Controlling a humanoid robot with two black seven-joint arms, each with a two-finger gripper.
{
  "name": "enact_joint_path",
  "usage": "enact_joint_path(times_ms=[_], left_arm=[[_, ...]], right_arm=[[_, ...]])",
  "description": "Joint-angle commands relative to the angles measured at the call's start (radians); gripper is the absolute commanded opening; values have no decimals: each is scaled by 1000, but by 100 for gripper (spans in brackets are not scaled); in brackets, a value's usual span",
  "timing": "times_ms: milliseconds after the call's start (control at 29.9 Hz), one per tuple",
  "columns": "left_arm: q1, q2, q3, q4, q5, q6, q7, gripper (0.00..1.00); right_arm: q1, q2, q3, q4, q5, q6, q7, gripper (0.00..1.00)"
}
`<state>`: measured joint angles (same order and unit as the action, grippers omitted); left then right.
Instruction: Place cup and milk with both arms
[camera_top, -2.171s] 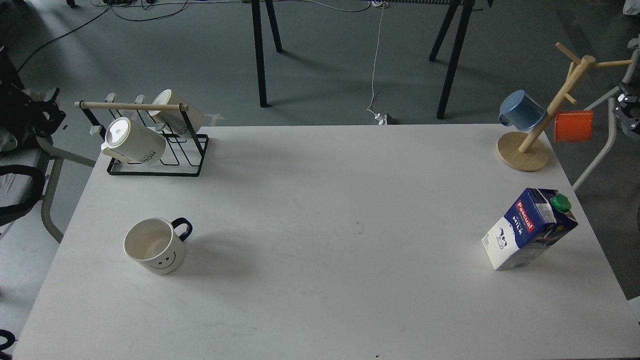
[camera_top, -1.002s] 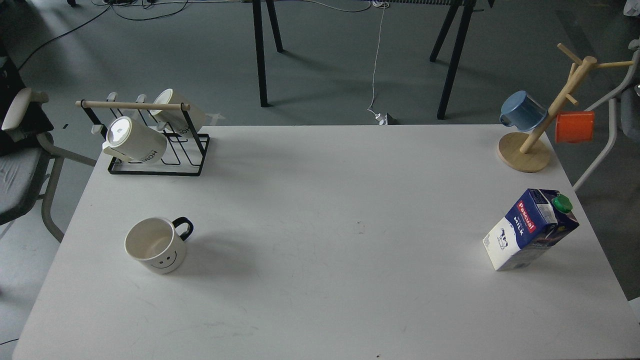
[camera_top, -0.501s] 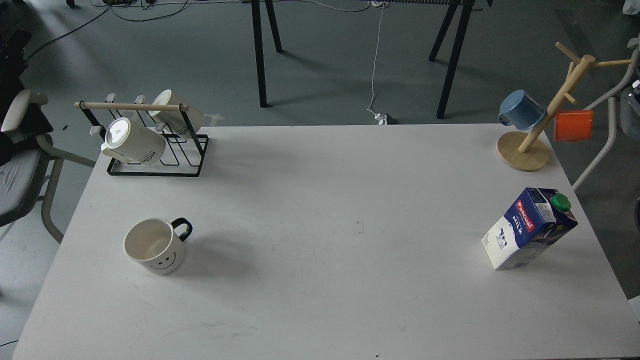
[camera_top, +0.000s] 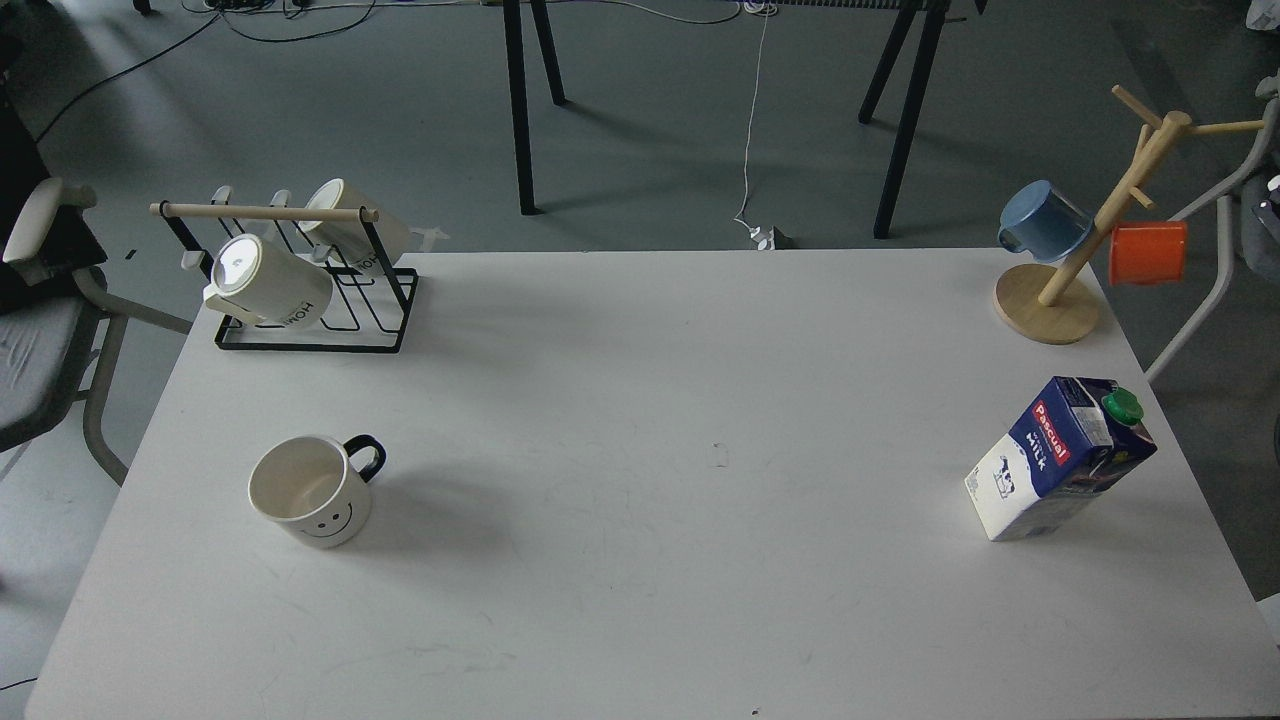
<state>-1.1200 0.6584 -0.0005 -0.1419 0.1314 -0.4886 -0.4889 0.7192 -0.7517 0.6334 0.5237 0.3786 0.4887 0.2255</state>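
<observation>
Risk note: neither pincer is in view, so you cannot tell their opening; cup (camera_top: 311, 491) stands at 8 o'clock on the bench (camera_top: 640, 400), milk (camera_top: 1060, 457) at 4 o'clock near the edge, where a sideways nudge could topple the carton.

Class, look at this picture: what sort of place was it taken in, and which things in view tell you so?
Probably a lab or workshop staged as a kitchen scene: a bare white table on a grey concrete floor, loose cables on that floor, and an office chair beside the table.
</observation>
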Motion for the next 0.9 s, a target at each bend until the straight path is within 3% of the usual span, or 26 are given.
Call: enact_joint_path(times_ms=[0,267,868], left_arm=[[-12,0,-3,-82,1,0,0,100],[-20,13,-1,-321,20,0,0,100],[-12,89,-193,-377,240,0,0,99]], right_arm=[[-4,2,-1,-1,-1,0,0,100],[-4,2,-6,2,-1,0,0,100],[-37,14,-3,-7,-1,0,-1,100]])
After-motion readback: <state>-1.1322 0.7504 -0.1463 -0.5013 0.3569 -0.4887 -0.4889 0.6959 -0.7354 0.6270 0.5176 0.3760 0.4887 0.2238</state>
